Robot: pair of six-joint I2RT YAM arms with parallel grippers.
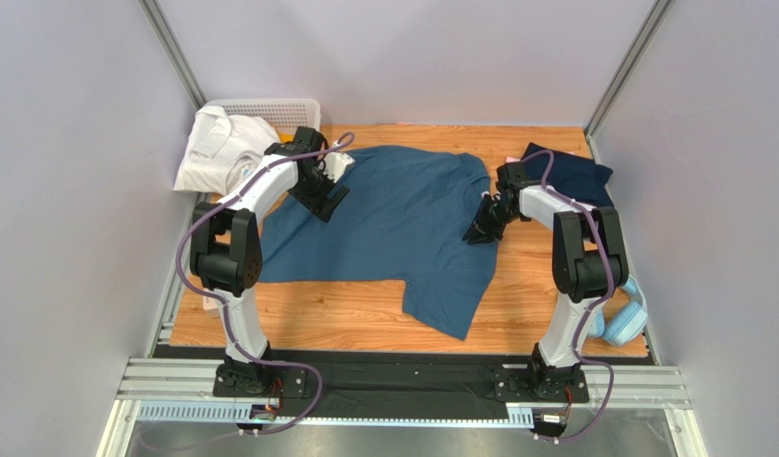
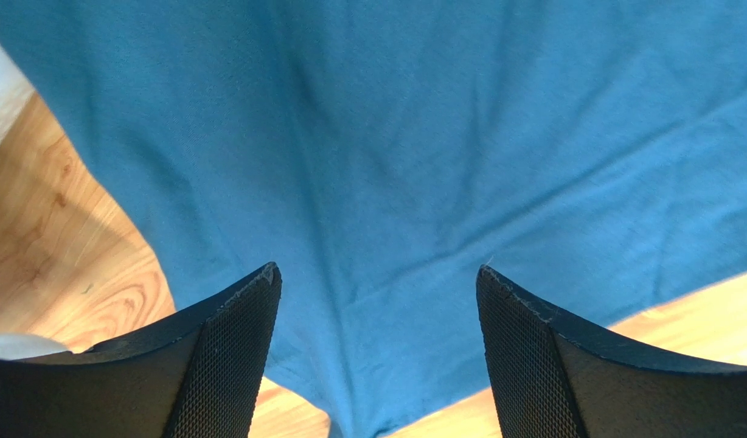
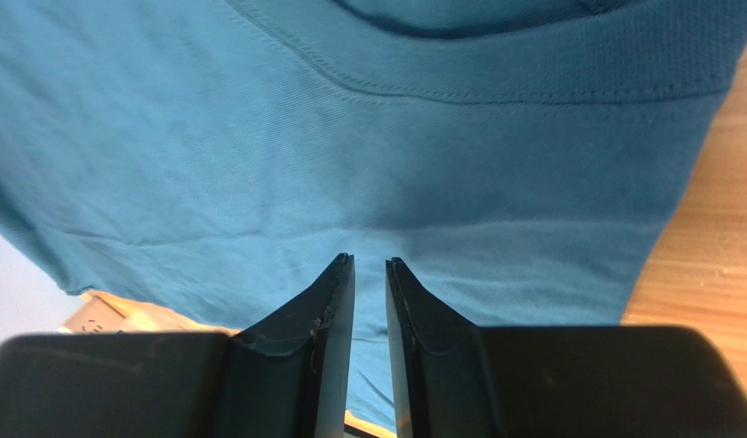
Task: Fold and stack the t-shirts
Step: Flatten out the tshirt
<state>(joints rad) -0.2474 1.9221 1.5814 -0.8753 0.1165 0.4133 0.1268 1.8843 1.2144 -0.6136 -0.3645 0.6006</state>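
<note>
Left gripper (image 1: 319,197) is hovering with its jaws spread wide over the far left part of the slate-blue t-shirt (image 1: 403,224), holding nothing. That shirt is lying spread flat on the wooden table (image 1: 346,328), between the two arms. Right gripper (image 1: 481,228) is sitting at the shirt's right edge beside the collar (image 3: 532,78), its jaws drawn to a narrow slit; whether cloth is caught between them I cannot tell. Being light, limp cloth, it is likely going to sag and wrinkle, so pinching at the shoulders and hem corners looks soundest.
</note>
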